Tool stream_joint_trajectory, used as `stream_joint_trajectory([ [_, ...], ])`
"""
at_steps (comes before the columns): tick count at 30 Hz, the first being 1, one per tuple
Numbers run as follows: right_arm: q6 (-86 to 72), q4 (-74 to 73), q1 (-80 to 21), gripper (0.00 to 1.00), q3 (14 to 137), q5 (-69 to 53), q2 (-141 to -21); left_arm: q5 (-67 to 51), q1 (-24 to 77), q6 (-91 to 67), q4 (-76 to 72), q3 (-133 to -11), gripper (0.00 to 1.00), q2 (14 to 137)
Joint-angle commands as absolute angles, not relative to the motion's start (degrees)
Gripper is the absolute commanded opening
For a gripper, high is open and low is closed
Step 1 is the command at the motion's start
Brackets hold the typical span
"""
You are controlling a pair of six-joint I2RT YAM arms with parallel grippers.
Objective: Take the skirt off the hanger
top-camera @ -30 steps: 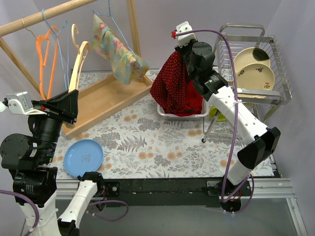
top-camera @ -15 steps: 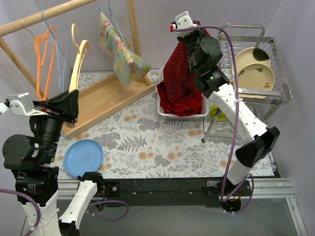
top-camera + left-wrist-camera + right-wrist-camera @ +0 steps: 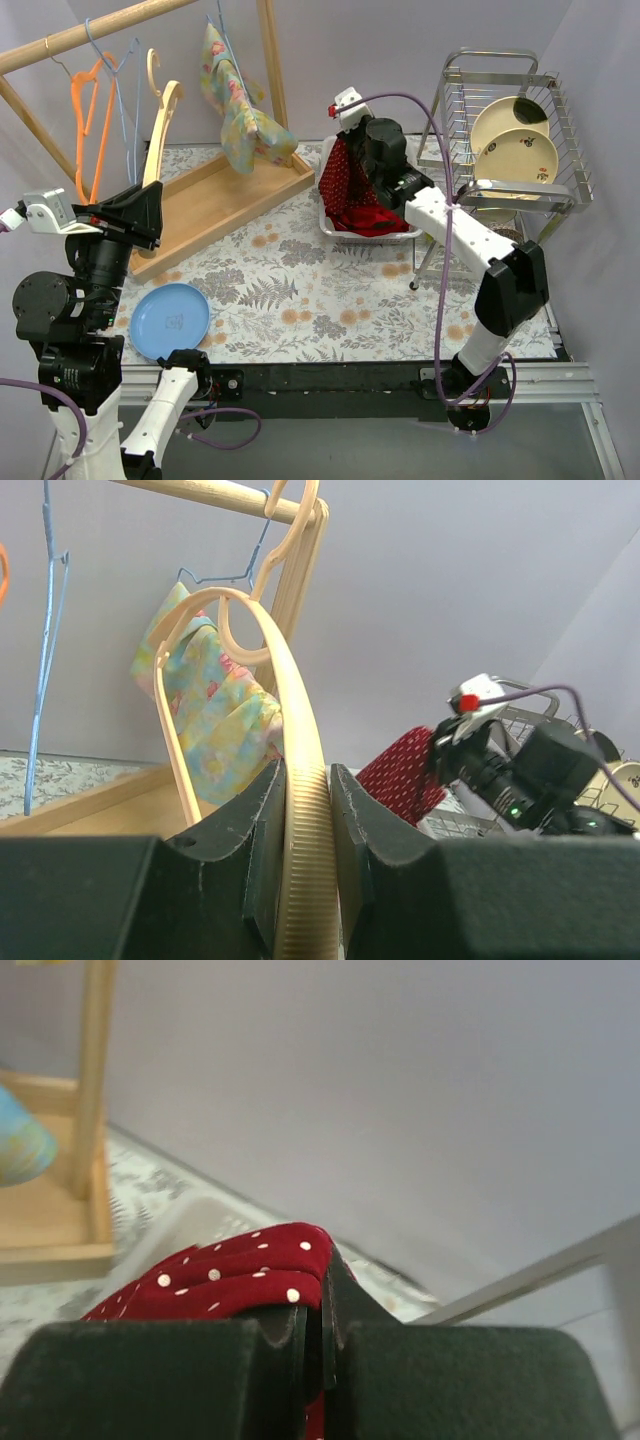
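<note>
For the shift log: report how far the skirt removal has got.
Done: the red dotted skirt is off the cream hanger, which sits bare, clamped in the left end effector. In hand: the right end effector pinches the skirt's top edge, its lower part heaped in the white basket. Left: release the skirt there.

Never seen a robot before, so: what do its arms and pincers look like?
White links with chunky black joints. A purple cable runs along the right arm and loops below the left arm. Each wrist bears a small white box, the right one red-tipped. Both the left pincer and right pincer are blocky and black.
</note>
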State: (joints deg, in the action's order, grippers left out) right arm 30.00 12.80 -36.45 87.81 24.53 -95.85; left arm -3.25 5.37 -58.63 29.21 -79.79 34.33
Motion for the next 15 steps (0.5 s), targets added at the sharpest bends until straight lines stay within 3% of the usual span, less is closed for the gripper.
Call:
stream_joint_trajectory([
  [1, 15.2, 10.9, -36.2, 0.01, 86.1, 21.0, -100.3, -2.1, 5.1, -57.1, 26.0, -79.7, 0.00, 34.2],
  [15, 6.9, -8.5, -33.1, 0.01, 91.5, 43.7, -113.3, -1.1, 5.1, -55.7, 25.2, -79.1, 0.00, 34.4],
])
